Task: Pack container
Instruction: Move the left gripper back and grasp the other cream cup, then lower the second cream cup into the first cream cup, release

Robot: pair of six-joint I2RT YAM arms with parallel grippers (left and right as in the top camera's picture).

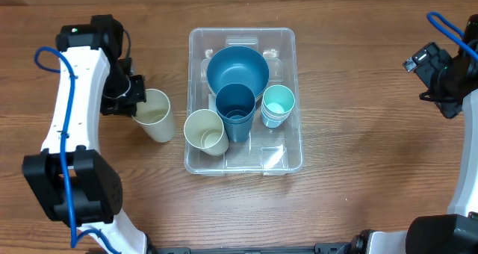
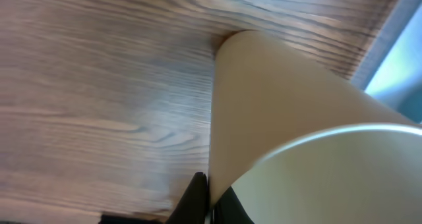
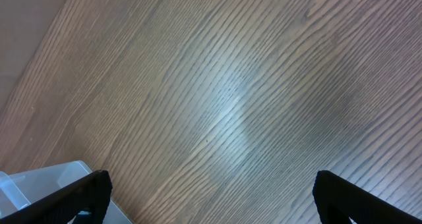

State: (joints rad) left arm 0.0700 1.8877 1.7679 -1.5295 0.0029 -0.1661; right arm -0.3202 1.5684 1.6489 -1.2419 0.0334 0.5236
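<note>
Container (image 1: 272,157) lies mouth-up, long axis near-to-far; left pincer (image 1: 139,104) grips cream cup (image 1: 157,116) beside it, right pincer (image 3: 211,188) gapes.

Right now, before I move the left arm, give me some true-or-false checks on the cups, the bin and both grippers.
1. The left gripper is shut on a cream cup outside the clear container. True.
2. The right gripper holds a teal cup. False: its jaws are open over the bare wooden table.
3. The blue bowl sits on the table beside the container. False: it is inside the container, at its far end.
4. A dark blue cup stands in the container between a second cream cup and a teal cup stack. True.
</note>
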